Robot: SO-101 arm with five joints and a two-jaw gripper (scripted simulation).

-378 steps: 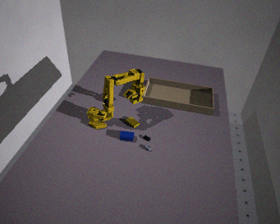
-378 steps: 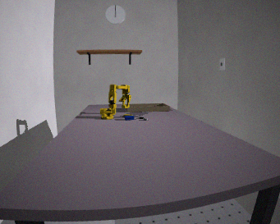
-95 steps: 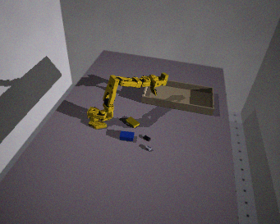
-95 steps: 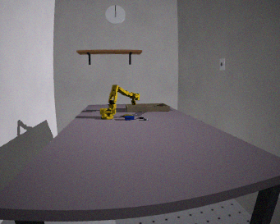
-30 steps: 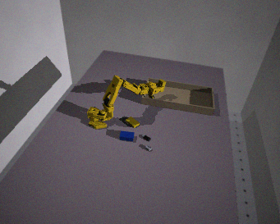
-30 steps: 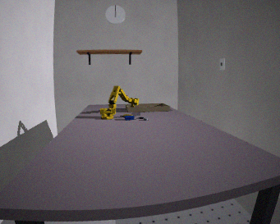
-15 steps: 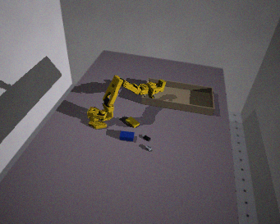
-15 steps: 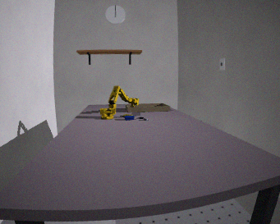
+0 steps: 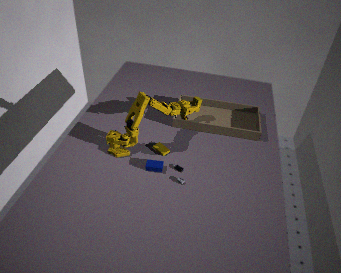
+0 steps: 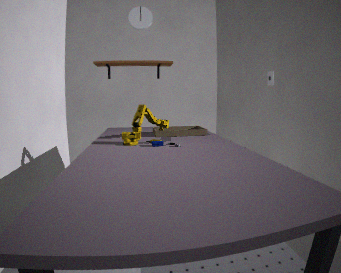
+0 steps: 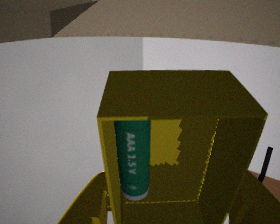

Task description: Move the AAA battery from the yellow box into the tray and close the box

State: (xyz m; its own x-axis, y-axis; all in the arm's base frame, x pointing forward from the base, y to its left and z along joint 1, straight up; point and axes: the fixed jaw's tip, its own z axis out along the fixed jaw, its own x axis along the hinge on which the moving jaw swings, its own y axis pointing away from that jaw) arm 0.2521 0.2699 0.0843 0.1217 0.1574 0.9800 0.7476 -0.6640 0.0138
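Note:
My gripper point(image 9: 189, 110) point(image 10: 162, 125) is shut on the yellow box base point(image 9: 197, 103) point(image 11: 175, 95), above the left end of the tray point(image 9: 218, 130) point(image 10: 183, 132). In the wrist view the fingers are at the base's two sides and its open side faces the camera. The green AAA battery point(image 11: 136, 160) is still inside, lengthwise along the left wall. The tray also shows at the top of the wrist view point(image 11: 200, 22). The yellow lid point(image 9: 161, 148) lies on the table near the arm's foot. The exact height above the tray cannot be told.
A blue box point(image 9: 154, 166) point(image 10: 157, 143) lies on the table in front of the lid. A small black object point(image 9: 178, 168) and a small light grey object point(image 9: 181, 181) lie to its right. The tray's walls stand up around its floor.

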